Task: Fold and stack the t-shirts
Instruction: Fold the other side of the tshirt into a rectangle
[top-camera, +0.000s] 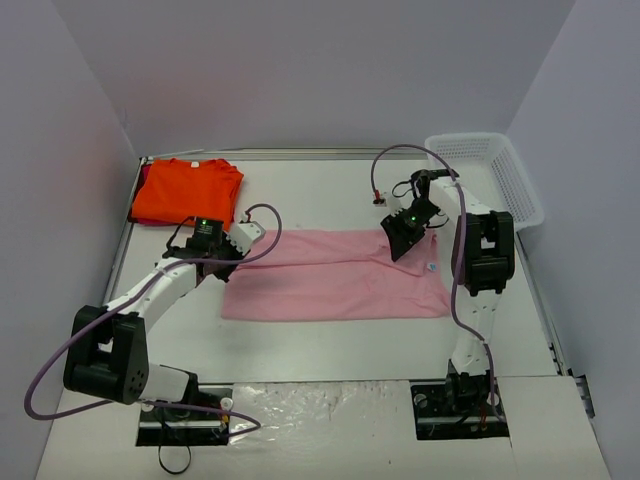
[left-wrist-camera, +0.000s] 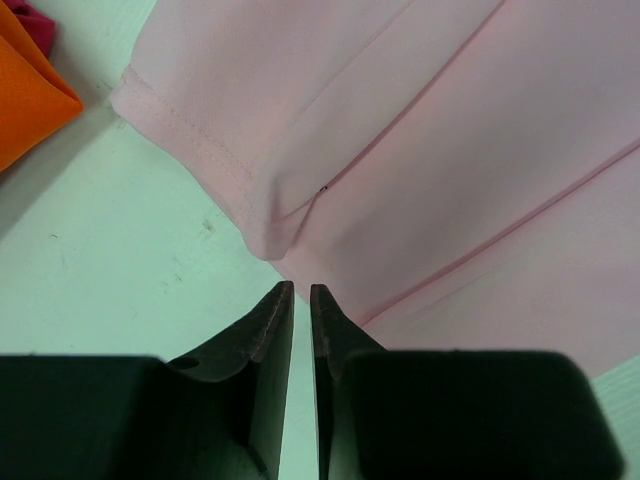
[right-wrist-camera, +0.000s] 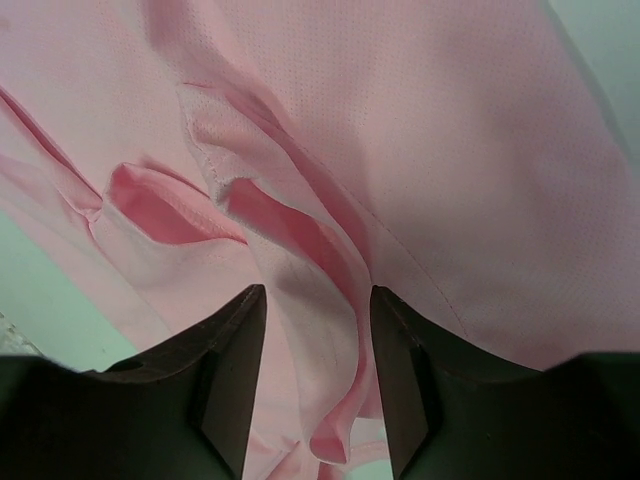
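The pink t-shirt (top-camera: 335, 275) lies on the table (top-camera: 330, 190) as a long, folded band stretching from one gripper to the other, and each of my grippers is at one end of its far edge.

On my left wrist feed, the left gripper (left-wrist-camera: 302, 290) has its jaws all but pressed together. Only a thin slit shows between them, with nothing in it. A rounded, stitched corner of the pink cloth sits just ahead of the tips and slightly to their left, close to them but not touching. Beyond the tips and off to their right, the cloth spreads out flat with a couple of long crease lines. Bare table shows to the left of the jaws. The orange t-shirt (top-camera: 187, 190) is well out ahead and to the left, apart from the pink one, with just its edge in that feed. From overhead it is a folded pile at the far left corner of the table, behind the left gripper.

On my right wrist feed, the right gripper (right-wrist-camera: 318, 292) has its jaws spread. A raised, rumpled ridge of pink cloth runs between them and on ahead of the tips. I cannot tell whether either finger (right-wrist-camera: 235, 350) is touching it. The cloth fills almost everything in front of and beside these jaws, and it is bunched into soft folds to their left.

A white mesh basket (top-camera: 490, 170) stands at the far right, beyond the right gripper and clear of both shirts.
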